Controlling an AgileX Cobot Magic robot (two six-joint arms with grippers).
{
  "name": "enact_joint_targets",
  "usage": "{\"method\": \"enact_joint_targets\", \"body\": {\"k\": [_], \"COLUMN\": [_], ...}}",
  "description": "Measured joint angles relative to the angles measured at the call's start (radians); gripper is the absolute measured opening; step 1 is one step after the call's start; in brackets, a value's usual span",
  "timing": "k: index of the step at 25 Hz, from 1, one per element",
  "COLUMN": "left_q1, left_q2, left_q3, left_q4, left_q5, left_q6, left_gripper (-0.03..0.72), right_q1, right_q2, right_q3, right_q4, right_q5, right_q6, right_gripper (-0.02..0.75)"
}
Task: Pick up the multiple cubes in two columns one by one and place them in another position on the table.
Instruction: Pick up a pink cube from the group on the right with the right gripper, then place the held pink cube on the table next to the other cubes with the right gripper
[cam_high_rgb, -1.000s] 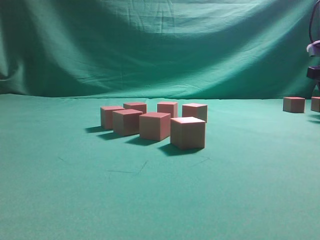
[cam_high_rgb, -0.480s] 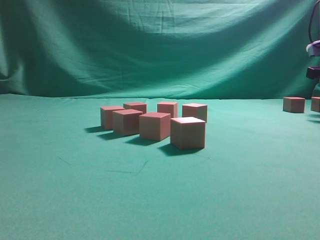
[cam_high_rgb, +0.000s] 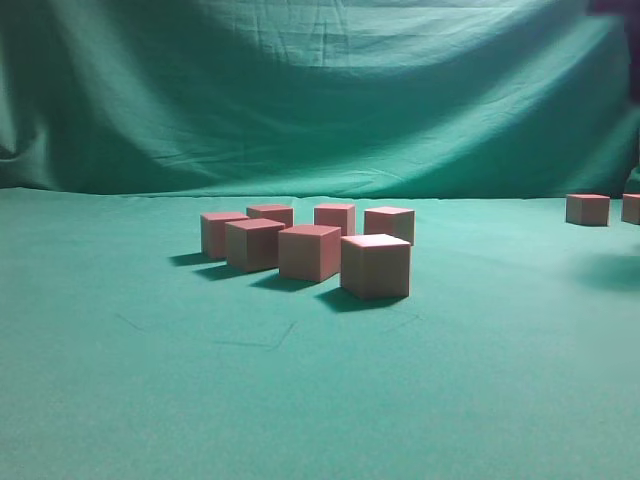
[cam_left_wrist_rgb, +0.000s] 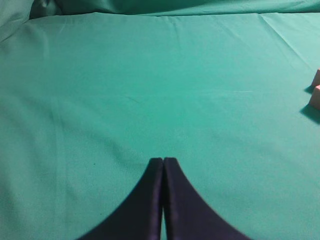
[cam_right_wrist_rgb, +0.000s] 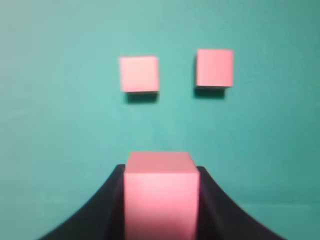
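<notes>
Between your right arm's fingers (cam_right_wrist_rgb: 161, 200) sits one cube (cam_right_wrist_rgb: 161, 195), clamped with a dark finger pressed against each side and held above the green bench (cam_right_wrist_rgb: 60, 125). Beneath it, in the right wrist view, two more cubes (cam_right_wrist_rgb: 139, 74) (cam_right_wrist_rgb: 215, 68) rest on the cloth side by side, apart from each other. Your left arm's fingers (cam_left_wrist_rgb: 163, 172) are pressed together with nothing between them, hovering over bare cloth, with the edge of a cube (cam_left_wrist_rgb: 315, 95) at the far right of that view. From the exterior view you can see seven cubes (cam_high_rgb: 375, 265) grouped in two columns near the middle of the bench (cam_high_rgb: 150, 380), close but not touching, and two more cubes (cam_high_rgb: 587, 209) well apart at the far right edge. Part of an arm appears at the upper right edge of that view.
</notes>
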Motion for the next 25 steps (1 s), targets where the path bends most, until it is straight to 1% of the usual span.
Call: {"method": "enact_joint_targets", "body": {"k": [7, 9, 12, 17, 21, 25], "left_q1": [0.0, 0.0, 0.0, 0.0, 0.0, 0.0], "left_q2": [0.0, 0.0, 0.0, 0.0, 0.0, 0.0], "left_q3": [0.0, 0.0, 0.0, 0.0, 0.0, 0.0], "left_q4": [0.0, 0.0, 0.0, 0.0, 0.0, 0.002], "left_q5": [0.0, 0.0, 0.0, 0.0, 0.0, 0.0], "left_q6": [0.0, 0.0, 0.0, 0.0, 0.0, 0.0], "left_gripper": [0.0, 0.0, 0.0, 0.0, 0.0, 0.0], "right_q1": [0.088, 0.119, 0.172, 0.274, 0.375, 0.488], "right_q2": [-0.202, -0.241, -0.31, -0.458, -0.569, -0.62], "right_q3": [0.004, 0.024, 0.096, 0.271, 0.409, 0.516], "right_q4": [0.004, 0.004, 0.004, 0.02, 0.045, 0.083], "right_q5": [0.154, 0.176, 0.183, 0.187, 0.174, 0.171], "right_q6": [0.05, 0.059, 0.07, 0.088, 0.092, 0.135], "right_gripper": [0.262, 0.262, 0.262, 0.262, 0.262, 0.262]}}
